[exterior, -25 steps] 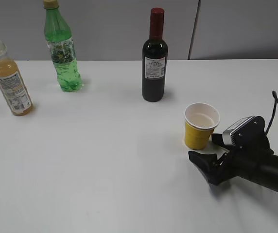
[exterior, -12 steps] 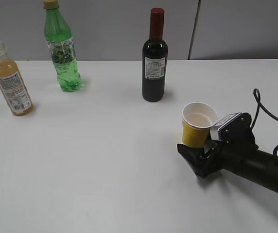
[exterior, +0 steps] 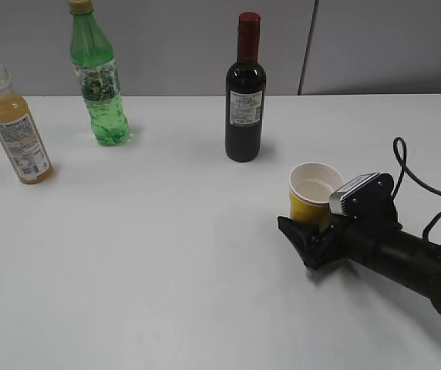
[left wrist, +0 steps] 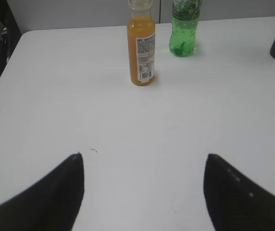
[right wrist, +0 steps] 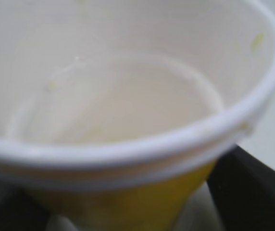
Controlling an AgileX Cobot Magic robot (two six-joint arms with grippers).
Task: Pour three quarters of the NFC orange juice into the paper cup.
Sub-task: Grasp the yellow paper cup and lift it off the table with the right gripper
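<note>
**Right jaws straddle the empty cup — tipping risk at closure**

At the near right of the table, the right gripper [exterior: 311, 233] lies low with its jaws spread wide on either side of the paper cup [exterior: 314, 199]. The right wrist view is filled by the cup at close range; dark fingers [right wrist: 250, 192] show at both lower corners, flanking the yellow wall, with no squeeze visible on it.

Risks, as judged from this position:
- The cup is light and thin-walled. An off-centre closure could push it over or slide it along the table [exterior: 166, 254] instead of seizing it.
- Too hard a closure could crush the wall and deform the rim, leaving a poor target for pouring.
- The arm's cable loops close behind the wrist; snagging appears possible, though not certain.

The left gripper [left wrist: 144, 190] hovers with jaws spread and empty, facing the NFC orange juice [left wrist: 141, 45] from well back.

Condition of the task items: the juice bottle [exterior: 14, 123] stands upright at the far left, uncapped, filled nearly to the shoulder with orange-yellow liquid, white printed label intact. A green bottle [exterior: 97, 73] stands just to its right, a dark wine bottle [exterior: 245, 89] farther right. The cup stands upright, white inside, dry and empty — pouring has not begun
</note>
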